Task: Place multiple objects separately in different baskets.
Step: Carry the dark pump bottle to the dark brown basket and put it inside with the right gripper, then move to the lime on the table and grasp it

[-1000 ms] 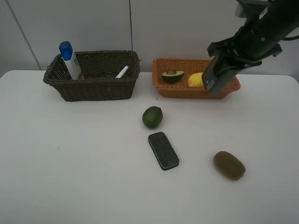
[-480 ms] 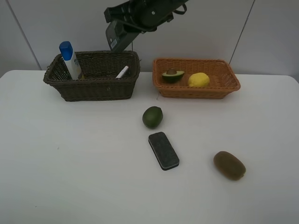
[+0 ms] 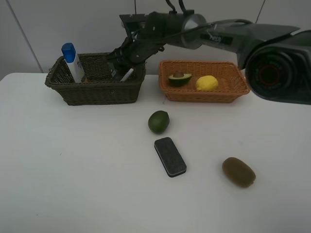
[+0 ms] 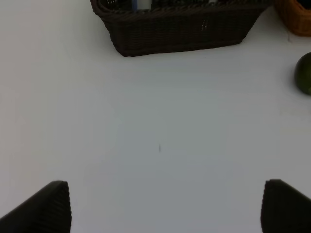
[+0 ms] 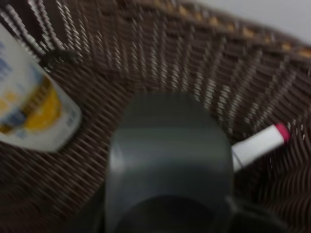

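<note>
No lettering can be read anywhere. The blue-capped white plastic bottle (image 3: 73, 62) carries a printed label in blue and yellow, too blurred to make out.

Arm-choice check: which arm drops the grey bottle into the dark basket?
Right. The right gripper holds the dark grey bottle inside the dark basket; the left gripper is open over the table.
</note>
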`<state>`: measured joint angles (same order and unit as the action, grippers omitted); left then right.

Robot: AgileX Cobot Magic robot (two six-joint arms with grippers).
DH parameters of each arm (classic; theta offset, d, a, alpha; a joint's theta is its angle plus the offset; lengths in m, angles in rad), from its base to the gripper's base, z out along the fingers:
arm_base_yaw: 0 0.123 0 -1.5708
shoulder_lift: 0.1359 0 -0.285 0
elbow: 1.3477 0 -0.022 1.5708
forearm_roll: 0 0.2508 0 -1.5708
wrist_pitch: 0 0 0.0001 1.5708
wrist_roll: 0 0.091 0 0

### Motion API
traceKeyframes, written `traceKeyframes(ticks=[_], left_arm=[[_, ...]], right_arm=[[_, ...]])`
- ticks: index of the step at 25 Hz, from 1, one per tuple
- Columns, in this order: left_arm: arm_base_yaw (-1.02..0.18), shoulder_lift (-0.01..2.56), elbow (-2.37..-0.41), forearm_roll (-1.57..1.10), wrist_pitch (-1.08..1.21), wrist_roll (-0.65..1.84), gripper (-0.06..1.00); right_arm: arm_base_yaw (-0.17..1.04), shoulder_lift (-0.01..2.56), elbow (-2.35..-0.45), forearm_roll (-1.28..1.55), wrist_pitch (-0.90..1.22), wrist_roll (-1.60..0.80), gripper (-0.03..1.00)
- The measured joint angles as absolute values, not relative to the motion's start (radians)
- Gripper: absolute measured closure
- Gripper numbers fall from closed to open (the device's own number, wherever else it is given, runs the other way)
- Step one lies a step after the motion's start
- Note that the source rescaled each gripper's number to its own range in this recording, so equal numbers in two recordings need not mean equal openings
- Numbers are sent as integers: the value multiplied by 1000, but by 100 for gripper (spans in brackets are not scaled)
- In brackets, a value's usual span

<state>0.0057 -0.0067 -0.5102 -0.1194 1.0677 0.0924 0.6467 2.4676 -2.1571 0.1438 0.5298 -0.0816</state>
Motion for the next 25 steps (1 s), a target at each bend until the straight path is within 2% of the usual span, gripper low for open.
traceKeyframes(ticks=[1, 2, 4, 6, 8, 13, 21, 25], left_arm=[[6, -7, -510, -119, 1068, 92, -5], [6, -7, -510, -119, 1068, 92, -5], [6, -7, -510, -119, 1068, 92, -5], [6, -7, -510, -119, 1068, 92, -5], [6, -7, -510, -119, 1068, 92, -5], [6, -7, -510, -119, 1068, 92, -5], [6, -7, -510, -119, 1068, 94, -5], [6, -7, -510, -119, 1068, 94, -5]], right_arm=[[647, 2479, -2160, 132, 530, -73, 93], [647, 2484, -2160, 121, 528, -67, 84], [647, 2484, -2163, 99, 510, -52, 51], [647, 2479, -2171, 90, 501, -29, 25], [647, 2476, -2175, 82, 511, -18, 12], [647, 2423, -2175, 80, 669, -10, 6], [647, 2207, -2178, 37, 1168, 66, 6], [647, 2163, -2129, 10, 1213, 81, 6]])
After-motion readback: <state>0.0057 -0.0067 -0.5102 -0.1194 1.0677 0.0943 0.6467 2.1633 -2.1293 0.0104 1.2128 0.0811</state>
